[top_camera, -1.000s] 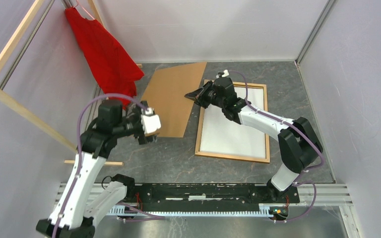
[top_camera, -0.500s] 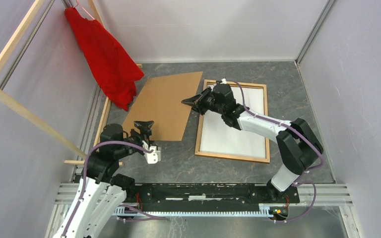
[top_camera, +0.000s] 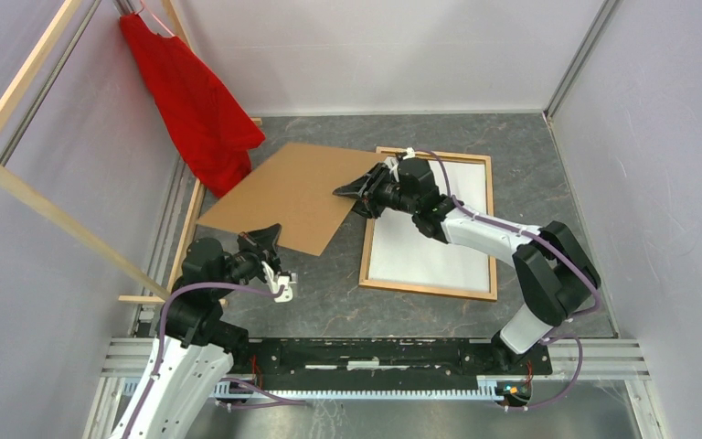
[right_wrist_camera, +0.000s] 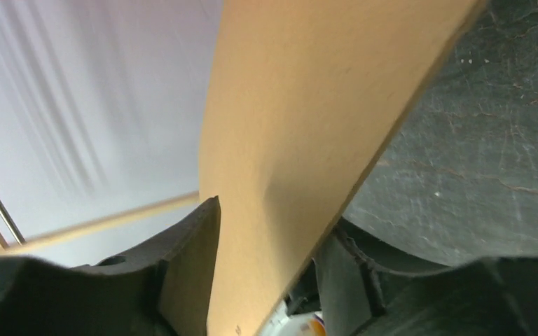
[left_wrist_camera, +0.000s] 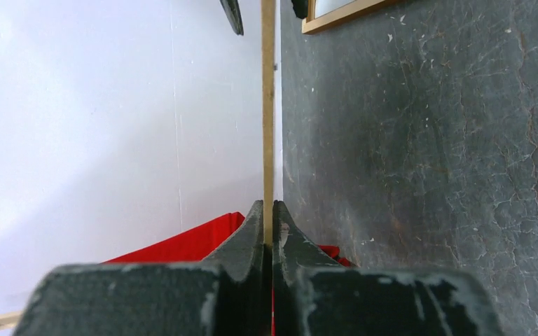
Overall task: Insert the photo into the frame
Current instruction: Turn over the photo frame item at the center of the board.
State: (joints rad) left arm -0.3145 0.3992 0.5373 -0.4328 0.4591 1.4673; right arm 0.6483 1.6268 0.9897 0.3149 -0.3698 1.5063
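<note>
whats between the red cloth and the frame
The brown board fills that stretch, its near edge pinched in the left gripper; the top view shows it.

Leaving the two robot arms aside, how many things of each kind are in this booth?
Flat brown hardboard panel: 1
Thin orange-brown wooden picture frame: 1
Hanging red cloth: 1
Pale wooden slat rack: 1
Total: 4

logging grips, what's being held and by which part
The brown backing board, pinched at its near edge by the left end effector; the right end effector has jaws apart around its right edge.
</note>
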